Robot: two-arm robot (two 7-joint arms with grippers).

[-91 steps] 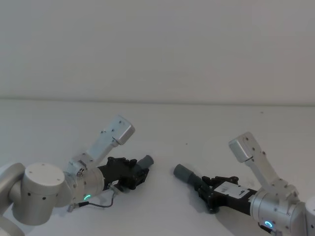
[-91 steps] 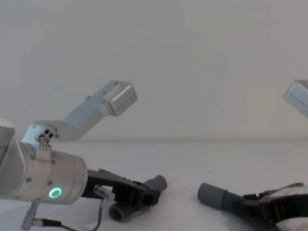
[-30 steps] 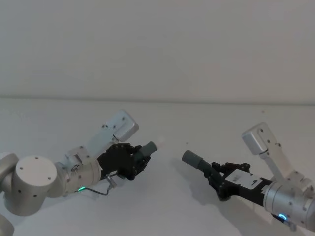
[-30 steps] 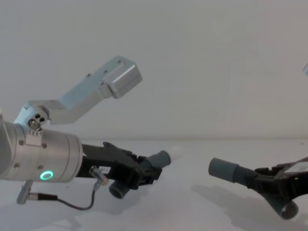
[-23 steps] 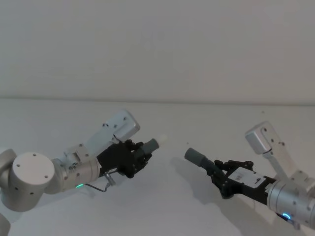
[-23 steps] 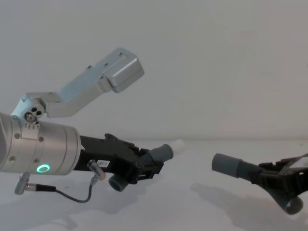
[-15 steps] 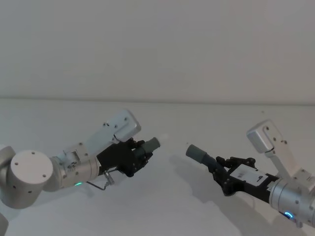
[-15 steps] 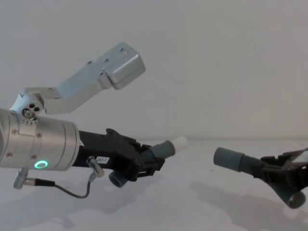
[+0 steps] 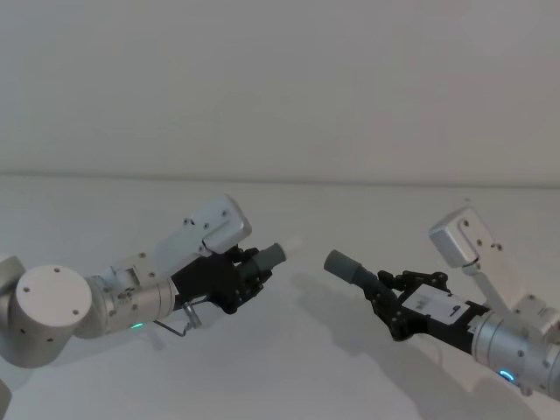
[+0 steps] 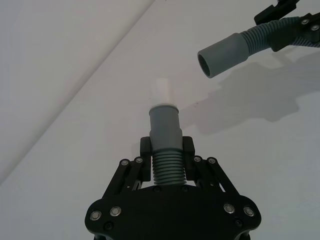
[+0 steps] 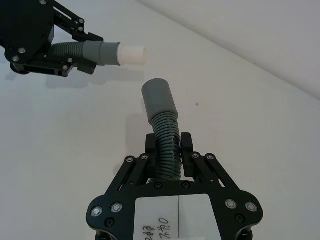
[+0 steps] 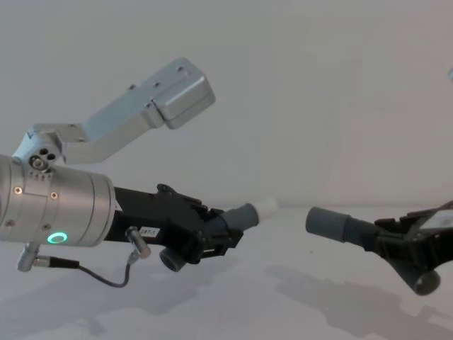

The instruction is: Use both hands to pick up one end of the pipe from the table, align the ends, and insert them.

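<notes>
White table spans the lower frame; left gripper, centre-left, clamps the white-tipped hose; right gripper, centre-right, clamps the socket hose; hoses not touching.

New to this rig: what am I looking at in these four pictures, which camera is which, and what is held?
This is a two-armed robot. The two wide pictures come from its head, looking down, and its chest, looking across the white table. The two close pictures come from a camera on each wrist. The left gripper is shut on one grey corrugated hose piece whose narrow cuff ends in a whitish tip. The right gripper is shut on the other hose piece, whose wider socket roughly faces that tip. The two ends are apart, not yet joined.
</notes>
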